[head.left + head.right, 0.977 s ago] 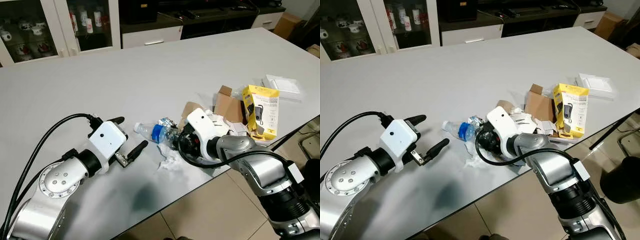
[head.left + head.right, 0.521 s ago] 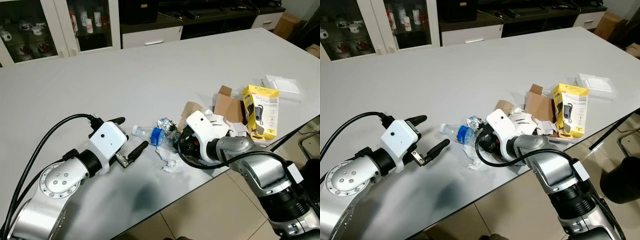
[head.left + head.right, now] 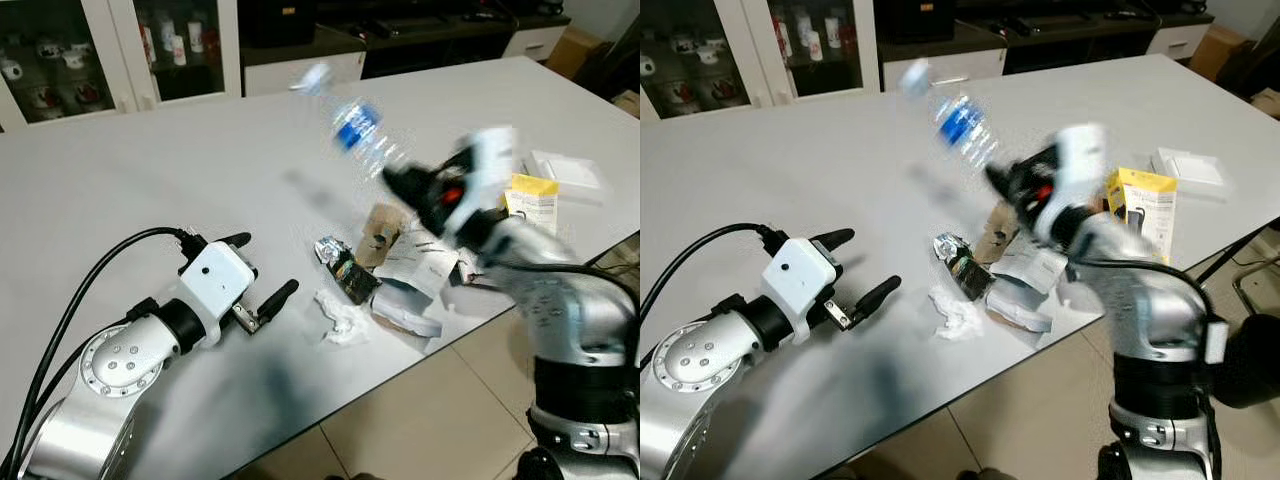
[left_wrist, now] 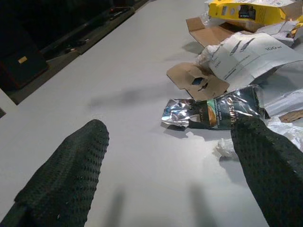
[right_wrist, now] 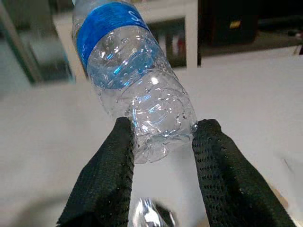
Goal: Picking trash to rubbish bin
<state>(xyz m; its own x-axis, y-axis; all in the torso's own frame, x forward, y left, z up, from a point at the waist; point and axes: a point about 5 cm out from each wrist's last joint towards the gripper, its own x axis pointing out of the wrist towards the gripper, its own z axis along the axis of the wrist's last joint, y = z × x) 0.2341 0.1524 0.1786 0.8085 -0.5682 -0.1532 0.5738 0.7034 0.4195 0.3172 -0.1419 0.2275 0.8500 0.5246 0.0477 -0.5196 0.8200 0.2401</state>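
Table (image 3: 200,150), pale grey, spans the scene, cabinets behind it at 12 o'clock. Right arm is raised over the table's 3 o'clock side and motion-blurred; right claw (image 5: 161,156) is clamped on the crushed base of a clear plastic bottle (image 3: 352,118) with a blue label, both fingers (image 5: 111,175) pressing its sides. Bottle is in the air above the table, neck tilted toward 11 o'clock, well clear of the surface. Left arm lies low over the table at 8 o'clock; left claw (image 3: 258,272) is spread wide with nothing between its fingers, aimed toward 3 o'clock at the litter. Litter pile sits near the table edge around 4 o'clock: yellow box (image 3: 535,198) at the far right, white printed paper (image 4: 251,49), brown cardboard piece (image 4: 196,80) touching it. Foil wrapper (image 4: 213,112), silver and dark green, lies just beside the cardboard on the left claw's side. Crumpled white tissue (image 3: 340,318) sits at 6 o'clock of the wrapper, near it. Flat white packet (image 3: 568,168) rests at 1 o'clock of the yellow box.
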